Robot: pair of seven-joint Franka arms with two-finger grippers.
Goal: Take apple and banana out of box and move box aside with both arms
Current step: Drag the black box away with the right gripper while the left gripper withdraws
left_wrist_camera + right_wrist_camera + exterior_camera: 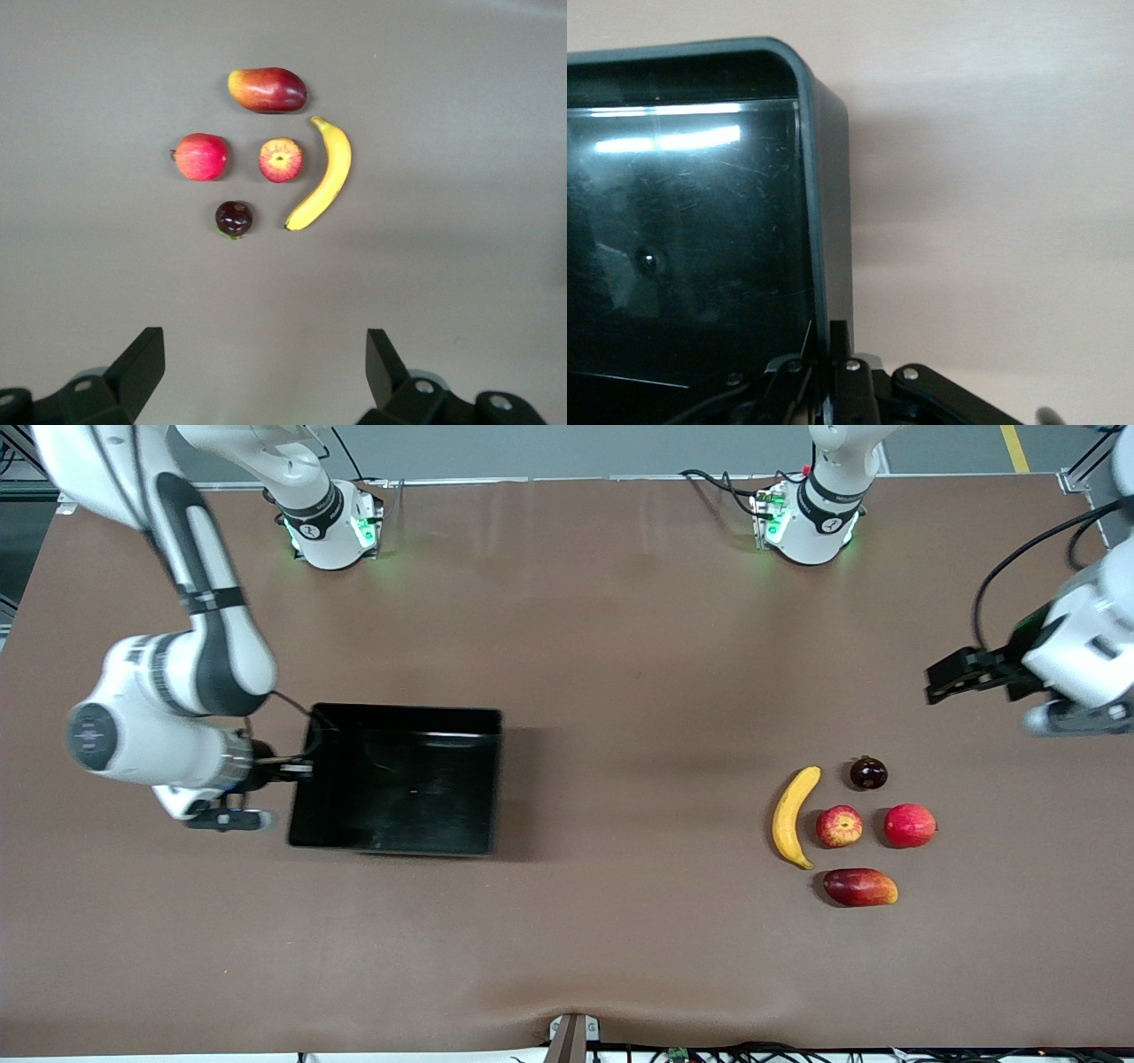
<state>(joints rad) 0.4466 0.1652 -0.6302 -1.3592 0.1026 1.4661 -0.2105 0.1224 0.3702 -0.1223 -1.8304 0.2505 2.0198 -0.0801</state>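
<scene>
The glossy black box (403, 710) lies toward the right arm's end of the table. My right gripper (301, 767) is shut on its end wall; in the right wrist view that wall (829, 212) runs between the jaws of the right gripper (831, 336). The yellow banana (791, 817) and the streaked apple (839, 825) lie side by side toward the left arm's end. My left gripper (935, 682) hangs open and empty over bare table beside the fruit. The left wrist view has the banana (324, 177) and the apple (281, 160) ahead of the left gripper (266, 363).
A plain red round fruit (910, 825), a red-orange mango (860, 887) and a small dark round fruit (868, 772) crowd round the apple. The brown table (620, 691) stretches between the box and the fruit. Both arm bases stand along the table's edge farthest from the front camera.
</scene>
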